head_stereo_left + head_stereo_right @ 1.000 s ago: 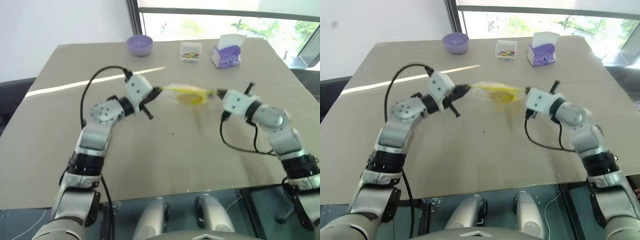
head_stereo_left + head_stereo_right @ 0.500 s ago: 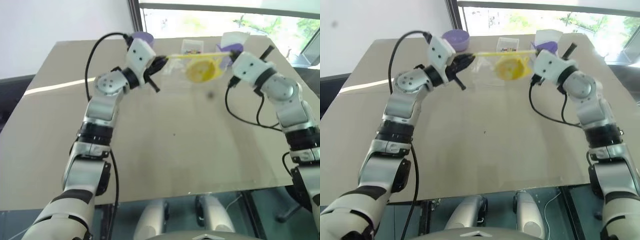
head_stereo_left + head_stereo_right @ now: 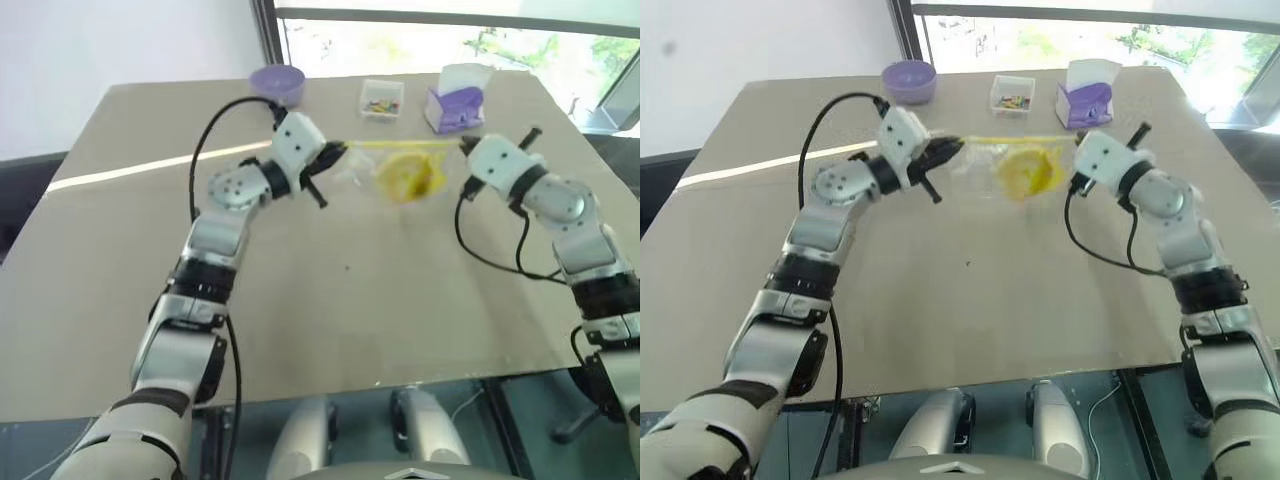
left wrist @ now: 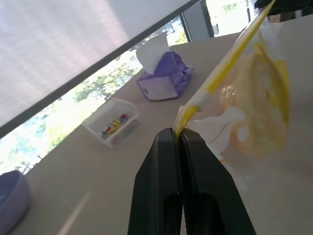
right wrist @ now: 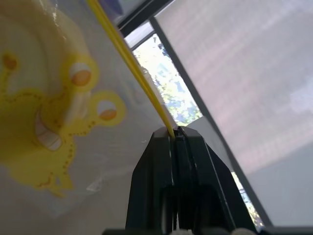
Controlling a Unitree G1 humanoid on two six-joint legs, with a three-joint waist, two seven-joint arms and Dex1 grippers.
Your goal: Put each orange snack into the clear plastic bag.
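Hanging above the counter, the clear plastic bag is stretched between both arms by its yellow seal strip. The left gripper has its jaws clamped on one end of the strip, the right gripper on the other. The orange snack sits inside the bag. Farther back stand a purple bowl, a small clear box and a purple tissue box.
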